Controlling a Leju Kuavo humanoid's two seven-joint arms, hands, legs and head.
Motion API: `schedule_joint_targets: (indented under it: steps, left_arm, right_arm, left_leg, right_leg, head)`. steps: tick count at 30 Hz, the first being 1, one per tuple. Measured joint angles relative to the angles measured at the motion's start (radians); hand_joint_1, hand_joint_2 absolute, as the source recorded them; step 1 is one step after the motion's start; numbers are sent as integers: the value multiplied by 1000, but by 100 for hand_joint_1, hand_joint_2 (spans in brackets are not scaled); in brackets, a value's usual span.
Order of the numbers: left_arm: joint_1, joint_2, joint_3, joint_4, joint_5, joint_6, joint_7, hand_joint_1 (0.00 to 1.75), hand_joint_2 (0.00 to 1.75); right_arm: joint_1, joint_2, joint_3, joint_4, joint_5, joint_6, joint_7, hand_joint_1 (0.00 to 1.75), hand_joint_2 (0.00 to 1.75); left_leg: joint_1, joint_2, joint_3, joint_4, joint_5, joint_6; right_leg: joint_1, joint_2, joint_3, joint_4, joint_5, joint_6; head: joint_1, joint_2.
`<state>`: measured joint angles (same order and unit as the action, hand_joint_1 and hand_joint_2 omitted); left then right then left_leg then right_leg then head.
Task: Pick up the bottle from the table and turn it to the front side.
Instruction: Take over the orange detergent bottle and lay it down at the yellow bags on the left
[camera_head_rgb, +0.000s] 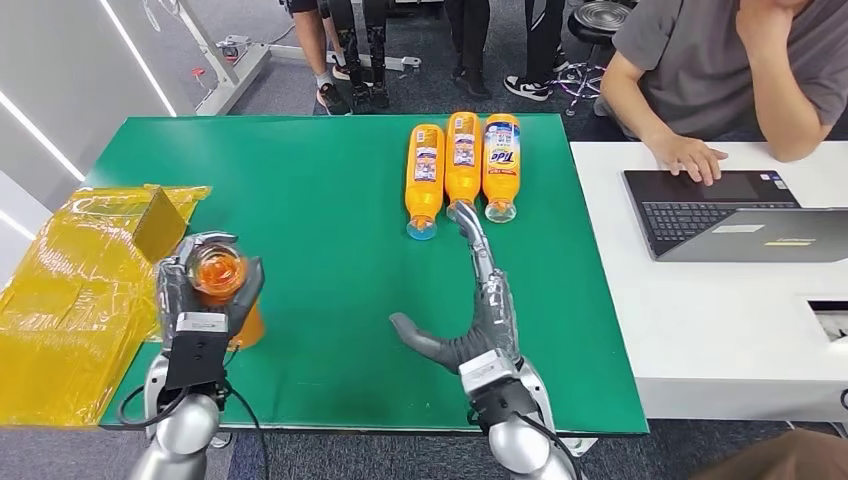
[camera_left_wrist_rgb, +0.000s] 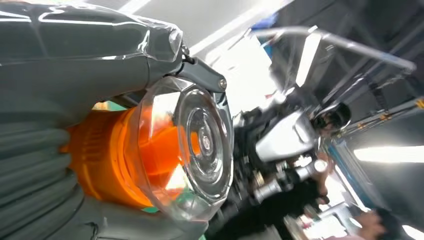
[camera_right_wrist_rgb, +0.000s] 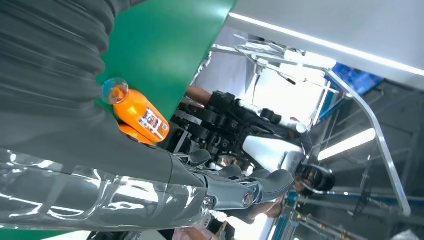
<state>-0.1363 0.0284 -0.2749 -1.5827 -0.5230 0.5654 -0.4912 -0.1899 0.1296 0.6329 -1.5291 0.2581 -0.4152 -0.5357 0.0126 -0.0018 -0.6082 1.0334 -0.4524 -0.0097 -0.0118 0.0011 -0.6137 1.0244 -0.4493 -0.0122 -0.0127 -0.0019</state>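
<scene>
The left hand (camera_head_rgb: 207, 290) grips an orange detergent bottle (camera_head_rgb: 218, 272) upright, clear cap up, over the green surface (camera_head_rgb: 330, 200) near its left edge, beside yellow wrapped boxes (camera_head_rgb: 70, 290). The right hand (camera_head_rgb: 478, 300) is held spread above the table, fingertips toward the middle of three Tide bottles (camera_head_rgb: 463, 165) lying side by side, a laptop (camera_head_rgb: 720, 215) beyond

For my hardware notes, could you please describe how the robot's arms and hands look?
Both arms are silver with black cables looping near the wrists. The left hand and right hand are grey with darker fingers, a grey ribbed cover and glossy clear film, behind black wrist blocks.
</scene>
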Motion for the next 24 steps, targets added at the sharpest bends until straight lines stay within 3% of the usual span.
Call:
schedule_joint_targets:
  steps: [7, 12, 18, 24]
  left_arm:
    - [7, 160, 78, -39, -298, -49, 175, 175, 175]
    - [-9, 270, 118, -44, -387, -91, 218, 175, 175]
    - [-19, 323, 131, -43, -411, -105, 228, 175, 175]
    - [-49, 408, 117, -9, -501, -208, 232, 175, 175]
  right_arm:
    - [32, -18, 0, -44, -20, -44, -8, 0, 175]
    - [49, -27, 0, -78, -20, -49, 7, 0, 175]
    - [55, -29, 0, -91, -20, -48, 9, 0, 175]
    - [52, -29, 0, -96, -20, -21, 15, 0, 175]
  left_leg:
    - [0, 0, 0, 0, 0, 0]
    - [0, 0, 0, 0, 0, 0]
    - [0, 1, 0, 0, 0, 0]
    - [0, 1, 0, 0, 0, 0]
  right_leg:
    - [1, 0, 0, 0, 0, 0]
    - [1, 0, -1, 0, 0, 0]
    - [1, 0, -1, 0, 0, 0]
    - [1, 1, -1, 0, 0, 0]
  head:
    - [0, 0]
    - [0, 0]
    - [0, 0]
    - [0, 0]
